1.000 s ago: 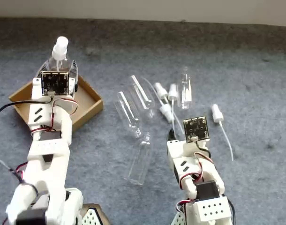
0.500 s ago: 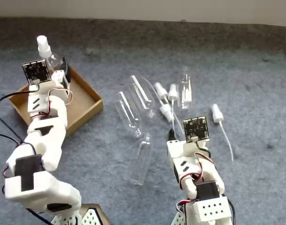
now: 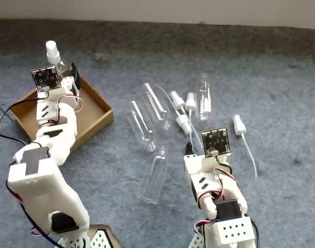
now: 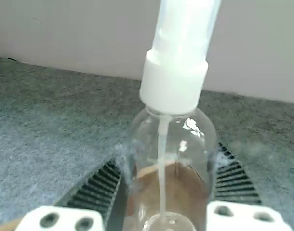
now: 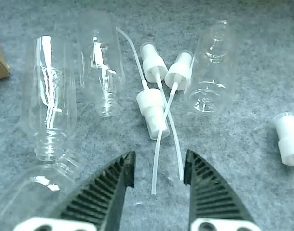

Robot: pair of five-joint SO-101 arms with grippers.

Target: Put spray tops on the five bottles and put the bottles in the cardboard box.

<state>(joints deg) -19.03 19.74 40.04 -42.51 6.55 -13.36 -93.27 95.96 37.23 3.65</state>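
Note:
My left gripper is shut on a clear bottle that carries a white spray top. It holds the bottle upright over the far left corner of the cardboard box; the same spray top stands out beyond the box's far edge. Ribbed fingers press on both sides of the bottle. My right gripper is open and holds nothing, low over the carpet. In front of it lie three loose spray tops with their tubes crossing.
Several clear bottles without tops lie on the grey carpet: two side by side, one farther back and one nearer the arms. A single spray top lies to the right. The right arm stands on the near side of the cluster.
The left arm has come down with the capped bottle, over the far left corner of the box. The right arm has not moved.

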